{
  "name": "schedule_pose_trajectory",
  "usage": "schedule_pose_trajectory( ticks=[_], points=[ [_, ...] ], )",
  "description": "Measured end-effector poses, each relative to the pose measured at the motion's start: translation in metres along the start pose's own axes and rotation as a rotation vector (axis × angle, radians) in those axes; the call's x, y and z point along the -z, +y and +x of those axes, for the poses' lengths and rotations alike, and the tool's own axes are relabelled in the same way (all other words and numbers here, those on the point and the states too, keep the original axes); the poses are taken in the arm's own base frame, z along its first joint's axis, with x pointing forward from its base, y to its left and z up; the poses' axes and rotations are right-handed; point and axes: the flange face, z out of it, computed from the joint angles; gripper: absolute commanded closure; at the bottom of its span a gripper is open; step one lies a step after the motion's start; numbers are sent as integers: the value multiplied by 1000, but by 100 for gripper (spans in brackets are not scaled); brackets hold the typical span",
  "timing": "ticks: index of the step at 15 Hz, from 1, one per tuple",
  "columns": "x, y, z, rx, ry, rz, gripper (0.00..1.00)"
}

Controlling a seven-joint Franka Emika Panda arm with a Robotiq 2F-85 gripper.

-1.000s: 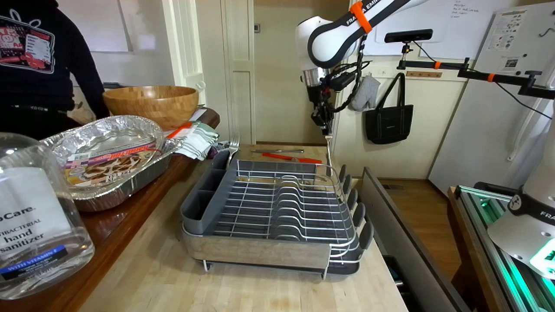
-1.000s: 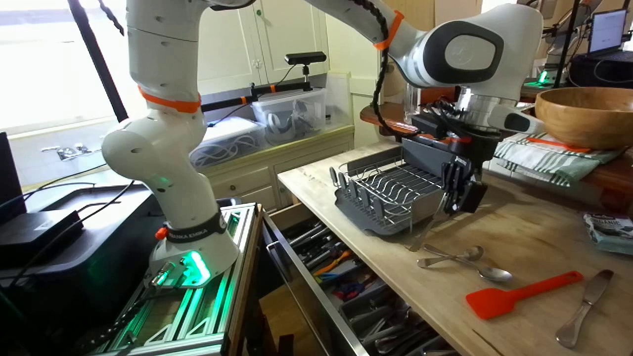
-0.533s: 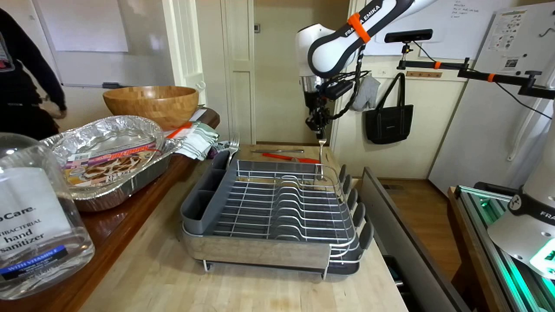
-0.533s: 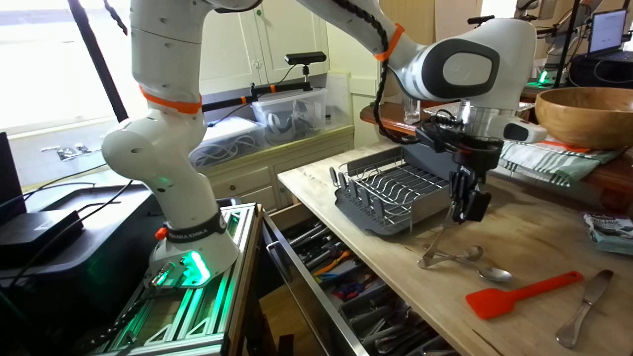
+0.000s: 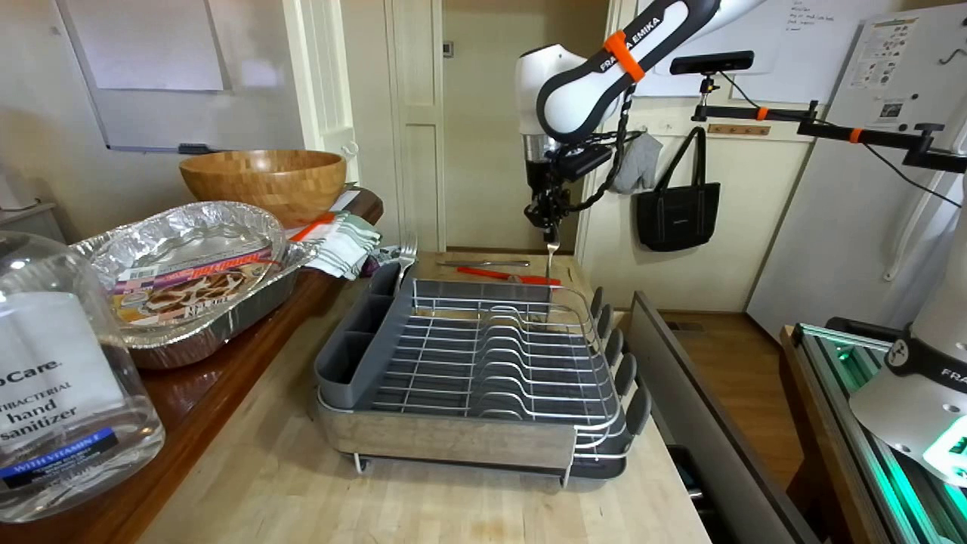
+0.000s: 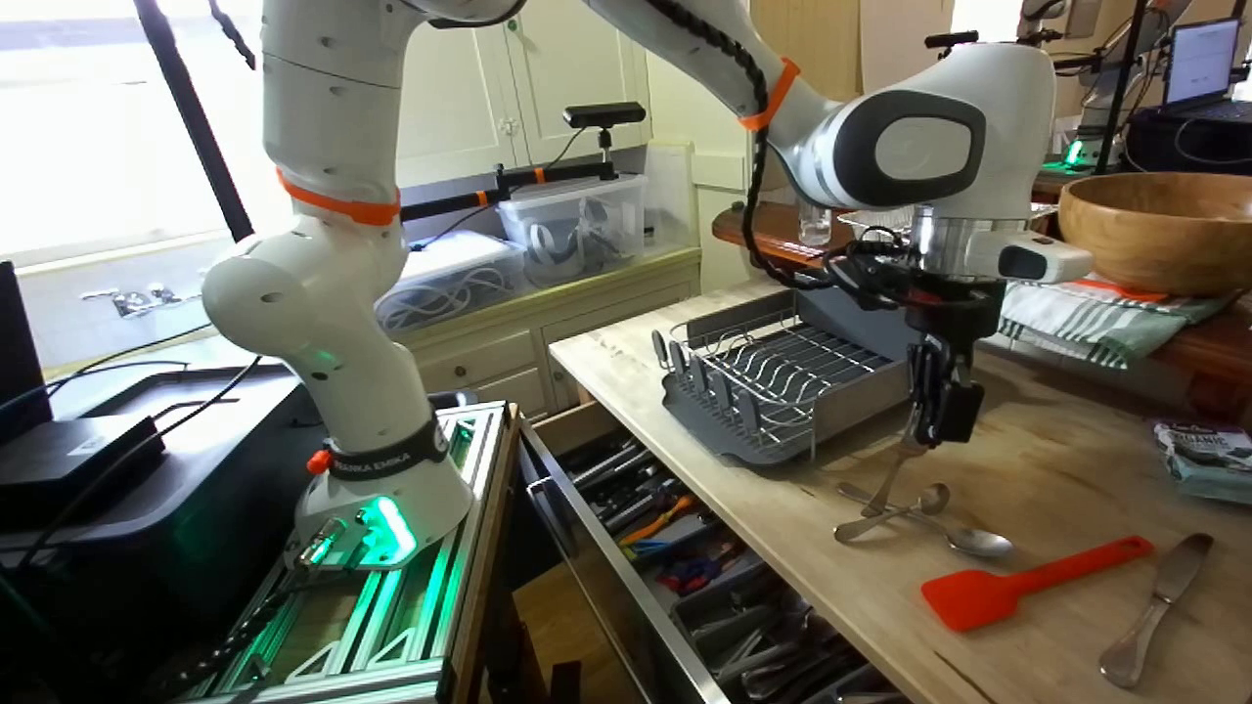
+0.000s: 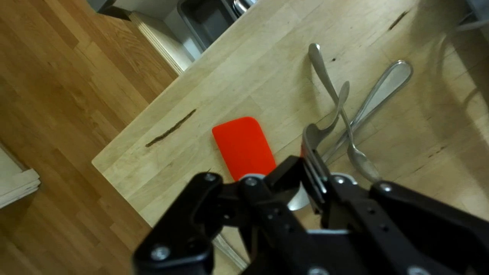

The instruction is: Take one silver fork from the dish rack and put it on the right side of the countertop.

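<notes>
In an exterior view the arm (image 6: 328, 279) is white with orange straps (image 6: 337, 200), a black braided cable (image 6: 757, 156) at upper right and, lower left, a dark band (image 6: 389, 461) lettered FRANKA EMIKA above a green light (image 6: 395, 530). Silver screws (image 7: 159, 253) dot the black gripper (image 7: 304, 173) low in the wrist view.

"oCare.," "TIBACTERIAL" and "hand sanitizer" are read on the white label (image 5: 53, 363) of a clear bottle (image 5: 83, 378) cut off by the frame edge in an exterior view; "WITH VITAMIN E" is printed on its blue band (image 5: 60, 453). "FRA" and "EMIKA" are parted by an orange strap (image 5: 624, 54) on the robot arm (image 5: 589, 79); "FRANKA EMIKA" is borne by a black band (image 6: 386, 460) low on the arm. "GANIC" is shown on a packet (image 6: 1203, 464) on the countertop (image 6: 1066, 469). Too small or blurred to be read are a colored label (image 5: 189, 287) on a foil tray (image 5: 189, 340), handwriting (image 5: 804, 15) on a whiteboard (image 5: 816, 60), a mark (image 5: 680, 222) on a black bag (image 5: 678, 208) and 2 notices (image 5: 884, 53) on a white refrigerator (image 5: 831, 211).
</notes>
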Motion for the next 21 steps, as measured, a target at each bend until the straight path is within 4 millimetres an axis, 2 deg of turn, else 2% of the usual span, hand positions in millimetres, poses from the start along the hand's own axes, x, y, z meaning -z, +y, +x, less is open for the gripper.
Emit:
schedule_pose_trajectory(
  ticks=[21],
  points=[
    [2, -15, -1, -5, 23, -56, 98]
  ],
)
